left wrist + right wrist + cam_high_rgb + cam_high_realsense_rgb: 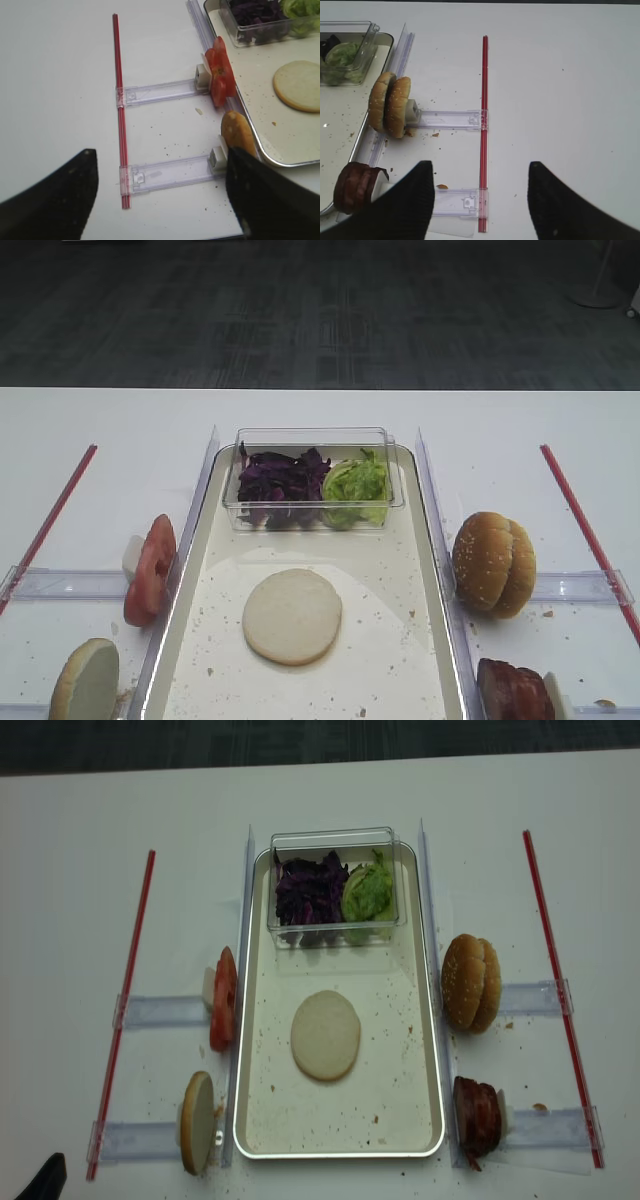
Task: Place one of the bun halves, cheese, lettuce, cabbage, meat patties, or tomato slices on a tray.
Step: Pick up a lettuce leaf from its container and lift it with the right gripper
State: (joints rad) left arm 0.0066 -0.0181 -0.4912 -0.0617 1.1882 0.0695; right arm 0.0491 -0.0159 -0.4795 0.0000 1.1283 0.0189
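tray [190,570] sat mid-frame on the counter [100,440] holding one pale bun half [292,615], spare ingredients racked on edge along both sides for easy pinching, while both spread, empty tools, left tool [160,200] and right tool [480,200], hovered low in frame.

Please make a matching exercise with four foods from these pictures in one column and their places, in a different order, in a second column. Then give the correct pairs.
Column 1:
1. purple cabbage
2. pale flat bun half
3. tomato slices
4. meat patties

Column 2:
A. lying flat on the tray floor
B. on edge, right of the tray, near end
C. inside the clear tub
D. on edge, left of the tray

Pairs: 1-C, 2-A, 3-D, 4-B
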